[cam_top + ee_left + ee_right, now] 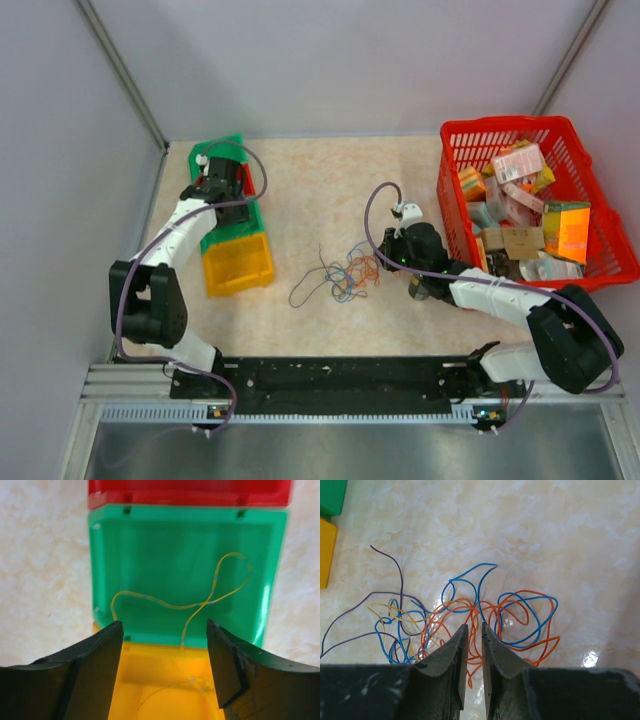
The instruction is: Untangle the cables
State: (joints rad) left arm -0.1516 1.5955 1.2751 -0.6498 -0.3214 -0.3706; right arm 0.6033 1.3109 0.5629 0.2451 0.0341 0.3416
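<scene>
The cables [340,272] lie in a loose tangle at the table's middle. The right wrist view shows thin orange [546,645], blue [468,580], purple [401,575] and yellow [393,611] wires. My right gripper [385,255] sits at the tangle's right edge. In its wrist view the gripper [474,626] has its jaws a narrow gap apart, with blue and orange strands running under the tips. My left gripper [228,190] is open and empty over the bins. In its wrist view the gripper [165,625] hangs above a single yellow wire [210,600] lying in the green bin [150,555].
The green bin [232,150], a yellow bin [238,263] and a red bin [190,492] stand in a row at the left. A red basket [520,125] full of packets stands at the right, close behind my right arm. Grey walls enclose the table.
</scene>
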